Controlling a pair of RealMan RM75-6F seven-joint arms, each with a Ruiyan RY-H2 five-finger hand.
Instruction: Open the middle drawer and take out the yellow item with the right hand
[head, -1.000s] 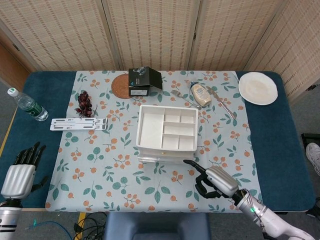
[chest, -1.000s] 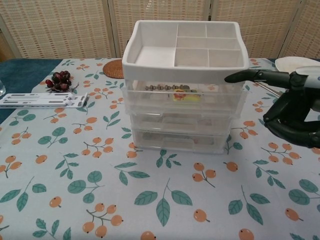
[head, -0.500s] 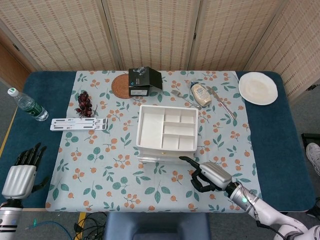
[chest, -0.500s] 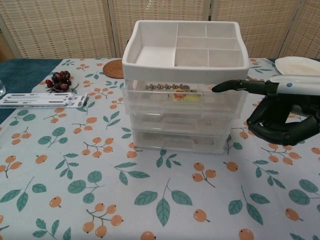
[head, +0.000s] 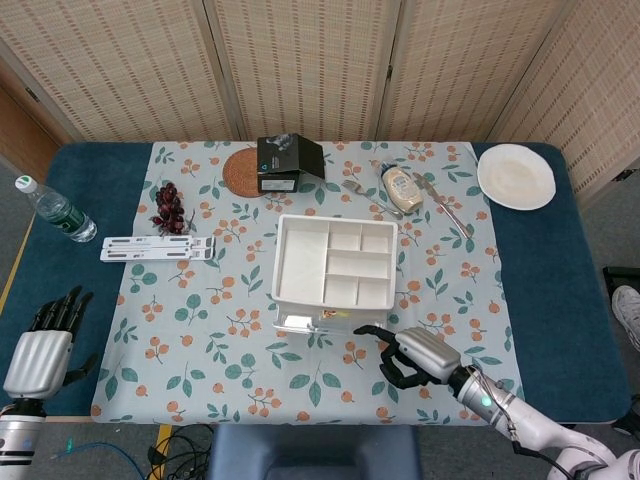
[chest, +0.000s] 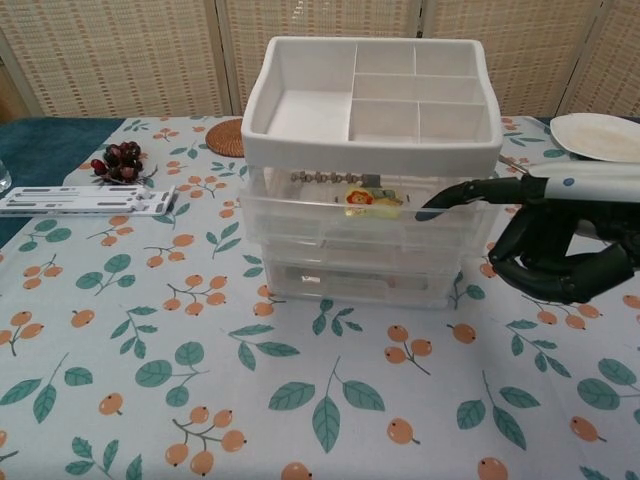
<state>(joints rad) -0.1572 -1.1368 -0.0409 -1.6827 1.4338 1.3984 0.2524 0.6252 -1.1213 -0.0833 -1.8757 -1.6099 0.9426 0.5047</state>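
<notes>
The right hand (chest: 545, 245) is reaching at the front of the clear drawer unit (chest: 370, 235), one finger (chest: 470, 191) stretched out with its tip hooking over the front edge of a drawer (chest: 350, 222) that is standing slightly pulled out, while the other fingers are curling into the palm and gripping nothing. That lone hooked finger is probably there to drag the drawer toward the robot. The yellow item (chest: 361, 197) is lying inside this drawer, behind its clear front. The left hand (head: 40, 350) is idling at the worktop's near left edge, fingers straight and holding nothing, well away from the work.
</notes>
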